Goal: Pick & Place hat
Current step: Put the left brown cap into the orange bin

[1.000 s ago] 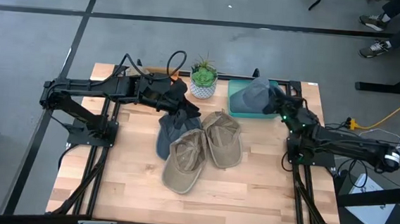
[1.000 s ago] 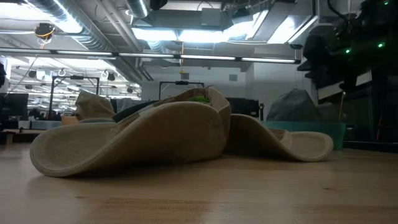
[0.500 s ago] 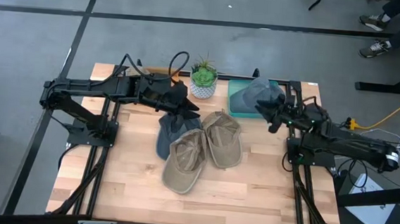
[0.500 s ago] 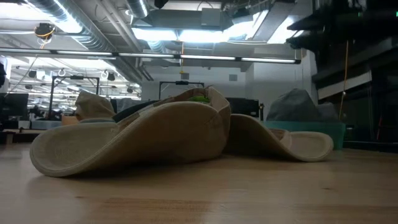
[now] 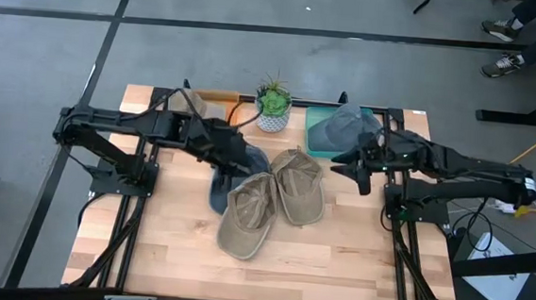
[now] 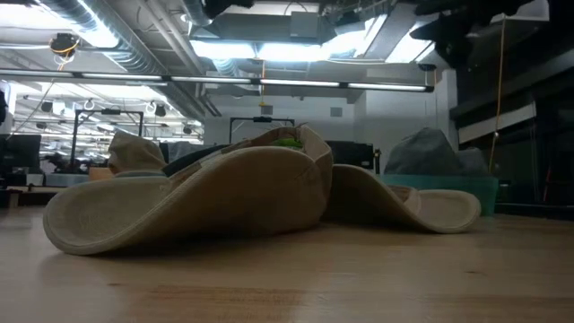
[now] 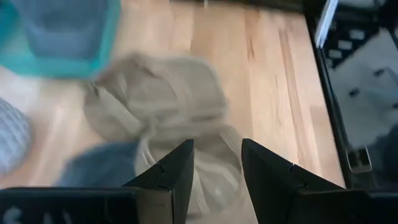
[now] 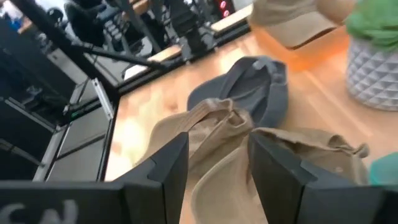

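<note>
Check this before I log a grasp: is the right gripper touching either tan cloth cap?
Apart. The high view shows the right gripper beside the nearer tan cap, bare wood between them; its own wrist view shows empty fingers.

The dark blue hat point(image 5: 223, 180) lies mostly uncovered beside the tan hat point(image 5: 249, 215).

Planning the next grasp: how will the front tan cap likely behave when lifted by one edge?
The front tan cap looks like soft cloth with a creased crown, so it would probably sag. Its curved brim holds shape, likely stiffer. Probably light.
</note>
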`<action>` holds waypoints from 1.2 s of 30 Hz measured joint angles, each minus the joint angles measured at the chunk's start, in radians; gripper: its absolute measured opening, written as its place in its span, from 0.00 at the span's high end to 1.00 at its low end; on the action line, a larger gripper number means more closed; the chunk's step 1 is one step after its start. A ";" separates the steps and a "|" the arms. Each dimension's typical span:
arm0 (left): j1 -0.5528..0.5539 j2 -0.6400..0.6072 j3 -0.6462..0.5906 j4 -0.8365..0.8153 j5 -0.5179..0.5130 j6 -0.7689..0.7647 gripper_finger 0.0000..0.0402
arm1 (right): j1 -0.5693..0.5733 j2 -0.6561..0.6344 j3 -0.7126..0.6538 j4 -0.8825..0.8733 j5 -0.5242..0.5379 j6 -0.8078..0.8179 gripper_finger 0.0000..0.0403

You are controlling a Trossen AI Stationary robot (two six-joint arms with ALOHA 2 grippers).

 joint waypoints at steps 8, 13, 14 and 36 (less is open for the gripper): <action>-0.095 0.018 -0.113 -0.010 0.065 -0.019 0.68 | 0.082 0.092 0.002 0.000 0.001 0.046 0.60; -0.144 0.053 -0.183 -0.007 -0.031 -0.023 0.68 | 0.137 0.139 0.002 0.013 0.002 0.085 0.60; -0.151 0.066 -0.196 -0.008 -0.069 -0.032 0.68 | 0.146 0.147 0.002 0.013 0.002 0.093 0.60; -0.158 0.323 -0.235 0.035 -0.395 -0.166 0.68 | 0.212 0.227 0.002 0.119 0.028 0.116 0.60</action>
